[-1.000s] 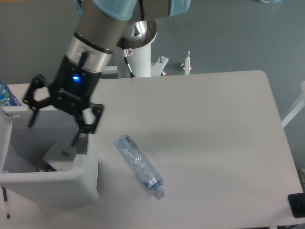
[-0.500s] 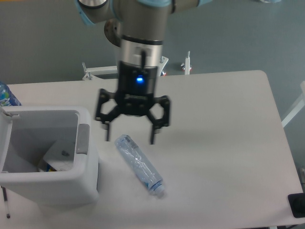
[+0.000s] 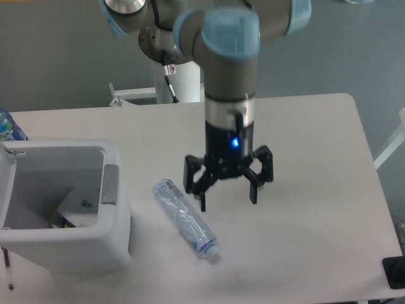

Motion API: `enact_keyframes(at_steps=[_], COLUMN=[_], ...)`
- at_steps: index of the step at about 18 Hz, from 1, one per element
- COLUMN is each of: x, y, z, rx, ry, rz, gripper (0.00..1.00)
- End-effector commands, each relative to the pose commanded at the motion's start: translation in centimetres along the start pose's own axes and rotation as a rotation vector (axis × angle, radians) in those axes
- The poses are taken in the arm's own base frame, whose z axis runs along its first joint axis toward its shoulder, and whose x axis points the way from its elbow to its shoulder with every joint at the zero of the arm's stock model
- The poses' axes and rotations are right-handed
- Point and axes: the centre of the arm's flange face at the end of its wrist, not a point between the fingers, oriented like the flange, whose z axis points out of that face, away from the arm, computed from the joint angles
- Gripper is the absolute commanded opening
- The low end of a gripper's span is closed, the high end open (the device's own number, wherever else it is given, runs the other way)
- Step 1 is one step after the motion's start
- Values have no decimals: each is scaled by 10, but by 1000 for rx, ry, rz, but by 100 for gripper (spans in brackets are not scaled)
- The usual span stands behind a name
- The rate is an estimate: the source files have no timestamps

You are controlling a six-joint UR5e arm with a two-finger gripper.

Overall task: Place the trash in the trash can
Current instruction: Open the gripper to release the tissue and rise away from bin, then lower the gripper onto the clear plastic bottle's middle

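Nearest to us, at the left edge, we see the trash can [image 3: 95, 244] with its lid open; inside it lie white and dark pieces which we cannot identify clearly. Just right of it the crushed clear bottle [image 3: 185, 219] lies flat on the white table [image 3: 316, 190], its pale cap pointing to the near right; nothing covers it. A little farther and to the right the gripper [image 3: 228, 200] hangs above the table, its fingers spread apart and holding nothing, apart from the bottle. At the far left edge we see part of a bottle with a blue label [image 3: 9, 126]; beyond the table stand the arm's white base [image 3: 179, 82] and a grey floor [image 3: 329, 44].
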Motion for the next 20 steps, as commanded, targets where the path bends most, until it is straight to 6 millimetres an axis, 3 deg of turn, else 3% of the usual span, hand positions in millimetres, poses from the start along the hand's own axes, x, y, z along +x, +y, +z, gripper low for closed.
enact_keyframes(at_steps=[5, 14, 20], x=[-2, 20, 20], y=[11, 32, 43], z=[70, 121, 158], rx=[-150, -244, -299], ry=[33, 46, 23], rz=[-19, 2, -3], gripper=[100, 100, 100])
